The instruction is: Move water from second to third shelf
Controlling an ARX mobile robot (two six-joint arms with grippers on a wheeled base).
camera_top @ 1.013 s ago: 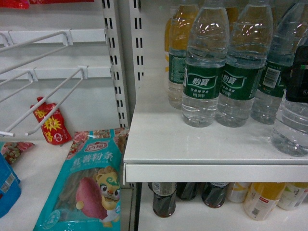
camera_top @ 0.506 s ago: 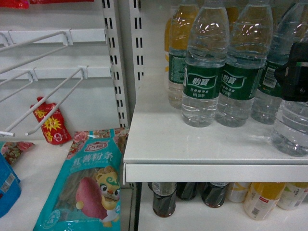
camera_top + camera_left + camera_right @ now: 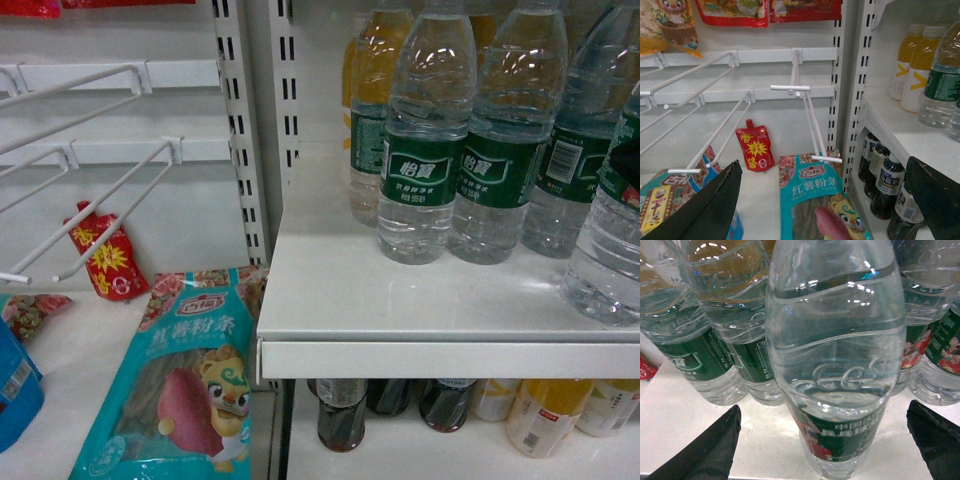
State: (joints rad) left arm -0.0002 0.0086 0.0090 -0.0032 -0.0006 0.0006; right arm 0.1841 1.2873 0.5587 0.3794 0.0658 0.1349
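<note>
up close, the right gripper (image 3: 822,440) has its jaws spread wide, one dark finger low at each side of the right wrist view, with the water (image 3: 835,355) standing upright between them and touched by neither. that bottle sits near the front edge of the white shelf (image 3: 685,435), its green label low on the body, and more green-labelled bottles (image 3: 715,340) crowd behind it. in the head view the water (image 3: 608,230) is at the far right of the shelf (image 3: 400,300), a little forward of the row of bottles (image 3: 428,140); only a dark bit of the right gripper shows there, at the right edge. dark cola bottles (image 3: 342,412) and yellow drinks (image 3: 545,412) stand on the level below. the left gripper (image 3: 822,200) is also released, jaws apart, facing the peg hooks (image 3: 790,88) and a teal snack bag (image 3: 822,205) in the neighbouring bay.
</note>
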